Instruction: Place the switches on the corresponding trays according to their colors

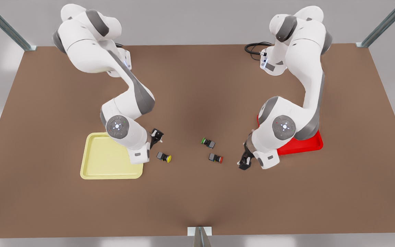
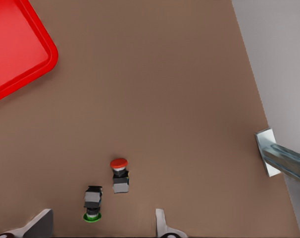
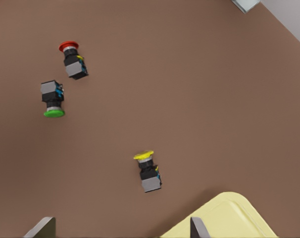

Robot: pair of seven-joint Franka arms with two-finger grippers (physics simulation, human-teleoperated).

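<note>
On the brown table [image 1: 197,192] three small push-button switches lie on their sides, all of them off the trays. The yellow-capped switch [image 1: 164,157] lies just beside the pale yellow tray [image 1: 105,164], off its edge toward the middle of the table; the right wrist view also shows this switch [image 3: 148,171] near a corner of that tray [image 3: 229,218]. The red-capped switch [image 1: 215,158] lies near the table's centre, with a green-capped switch [image 1: 208,142] close to it but not touching; the left wrist view shows the same pair, red [image 2: 120,174] and green [image 2: 92,203], side by side and well apart from the red tray [image 2: 16,49]. In the front view the red tray [image 1: 303,145] sits on the front view's right, mostly covered by the arm above it. The right gripper [image 1: 156,135] hangs above the table beside the yellow tray, near the yellow-capped switch, with its fingers [image 3: 41,228] spread and nothing between them. The left gripper [image 1: 244,163] hangs over bare table between the red-capped switch and the red tray, its fingers [image 2: 38,223] likewise spread wide and holding nothing. A black cable [image 1: 254,48] loops at the table's far edge.
</note>
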